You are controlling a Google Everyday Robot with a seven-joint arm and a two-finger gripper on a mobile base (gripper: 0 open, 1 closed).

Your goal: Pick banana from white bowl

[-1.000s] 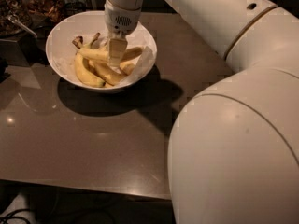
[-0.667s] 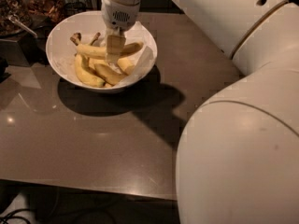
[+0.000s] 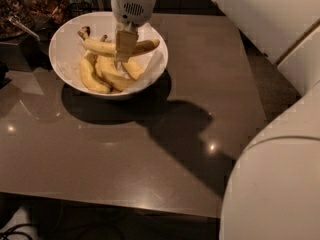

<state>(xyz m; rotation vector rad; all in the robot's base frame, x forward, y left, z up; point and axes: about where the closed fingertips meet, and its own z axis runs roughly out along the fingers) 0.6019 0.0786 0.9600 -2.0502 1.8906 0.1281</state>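
Note:
The white bowl [image 3: 65, 59] stands at the back left of the brown table and holds several bananas. The banana [image 3: 100, 47], long, nearly straight and pale yellow with a dark stub stem at its left end, lies across the top of the others, its right end near the bowl's rim. My gripper [image 3: 125, 48] reaches down into the bowl from above and is shut on the banana around its middle. One tan finger [image 3: 126, 44] covers the banana's middle. The shorter, curved bananas [image 3: 92, 76] lie beneath.
The brown table [image 3: 150, 149] reaches toward the front and right. Dark cluttered containers [image 3: 20, 9] stand at the back left beside the bowl. My white arm body [image 3: 280, 184] fills the right side of the view.
The long banana has risen slightly and shifted right inside the bowl with the gripper closed around it. The arm's body has swung further to the right of the view.

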